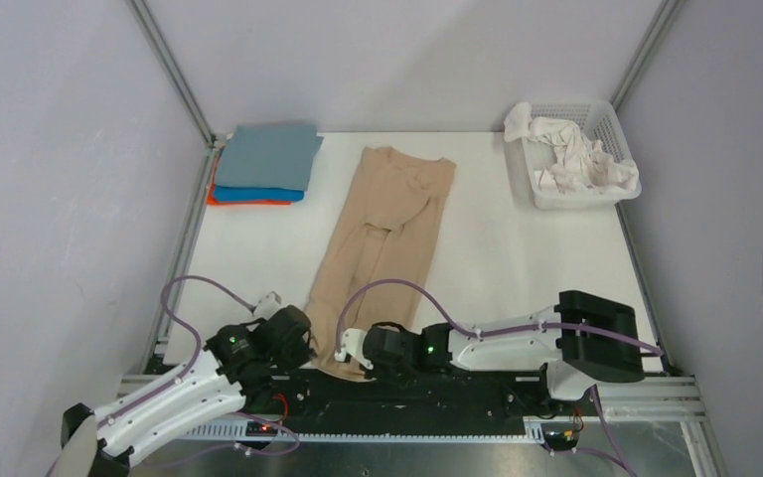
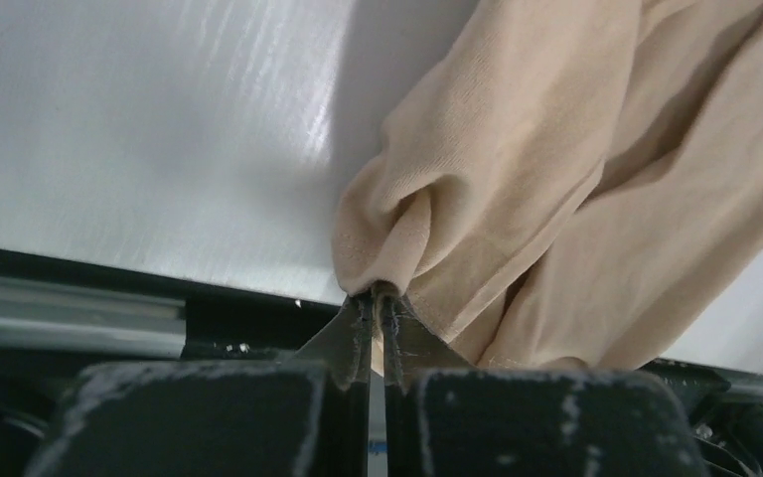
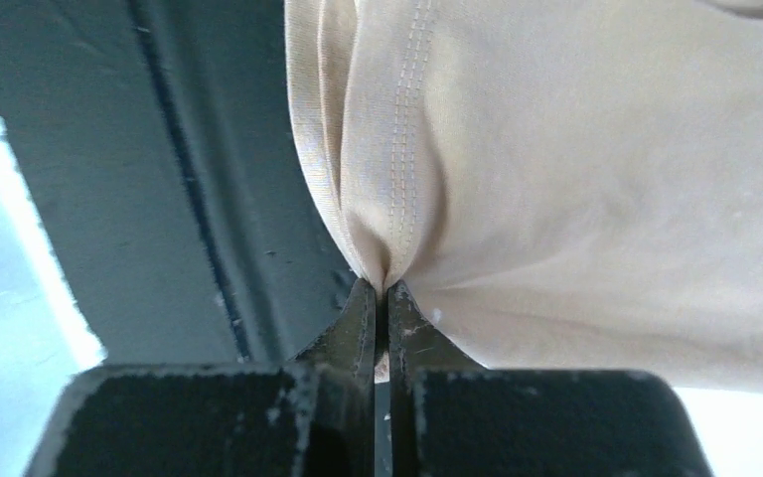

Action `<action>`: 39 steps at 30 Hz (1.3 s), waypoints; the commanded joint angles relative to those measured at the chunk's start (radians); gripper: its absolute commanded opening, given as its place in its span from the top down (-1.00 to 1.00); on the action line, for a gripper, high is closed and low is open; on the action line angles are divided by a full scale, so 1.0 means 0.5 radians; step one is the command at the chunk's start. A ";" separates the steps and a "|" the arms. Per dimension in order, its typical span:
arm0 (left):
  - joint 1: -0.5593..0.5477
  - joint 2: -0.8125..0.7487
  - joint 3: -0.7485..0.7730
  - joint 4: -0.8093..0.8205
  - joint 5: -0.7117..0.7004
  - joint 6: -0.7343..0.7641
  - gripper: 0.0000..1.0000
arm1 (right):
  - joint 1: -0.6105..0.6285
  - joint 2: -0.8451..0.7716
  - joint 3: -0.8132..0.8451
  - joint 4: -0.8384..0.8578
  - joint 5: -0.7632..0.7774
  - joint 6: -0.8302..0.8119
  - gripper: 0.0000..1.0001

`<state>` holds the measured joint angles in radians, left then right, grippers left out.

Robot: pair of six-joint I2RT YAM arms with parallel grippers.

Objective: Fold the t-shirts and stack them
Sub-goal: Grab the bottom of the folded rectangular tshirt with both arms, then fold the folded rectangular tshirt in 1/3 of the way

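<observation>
Now, left gripper: jaws are pressing together, clamping a bunched fold of the tan shirt at its near left corner.
Right gripper: jaws are pinching shut on the tan shirt's stitched hem, at the near right corner.
Both grippers: sitting close together at the near edge of the table, the left arm reaching in from the left, the right arm stretching across from the right.
Tan shirt: lying as a long narrow strip, running from the grippers toward the far middle of the table.
Grey-blue shirt: resting folded in the far left corner, topping a stack.
Bright blue shirt: peeking out just beneath it.
Orange shirt: showing at the bottom of the stack.
Basket: standing in the far right corner, holding crumpled white cloth.
</observation>
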<state>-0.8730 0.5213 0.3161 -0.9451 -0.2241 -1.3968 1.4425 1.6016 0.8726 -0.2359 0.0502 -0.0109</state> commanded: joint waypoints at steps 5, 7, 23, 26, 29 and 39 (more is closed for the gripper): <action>-0.055 0.042 0.383 -0.112 -0.210 0.122 1.00 | -0.069 -0.386 0.028 -0.050 -0.175 0.087 1.00; -0.055 0.107 0.468 -0.040 -0.302 0.201 1.00 | -0.180 -0.454 0.028 -0.102 -0.087 0.097 1.00; 0.419 1.264 1.067 1.124 -0.361 0.934 1.00 | -1.142 -0.502 0.136 0.047 -0.192 -0.112 1.00; 0.506 1.490 1.250 1.127 -0.333 1.003 1.00 | -1.263 -0.432 0.195 0.047 -0.242 -0.170 1.00; 0.554 1.697 1.386 1.127 -0.269 1.071 1.00 | -1.348 -0.332 0.278 0.030 -0.291 -0.220 1.00; 0.681 2.221 1.857 1.126 -0.199 1.233 1.00 | -1.627 -0.049 0.467 0.086 -0.413 -0.381 1.00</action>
<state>-0.5610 1.5707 1.1557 -0.4057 -0.3325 -0.8406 0.6777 1.5421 1.0393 -0.2470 -0.1116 -0.1463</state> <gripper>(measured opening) 0.022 0.022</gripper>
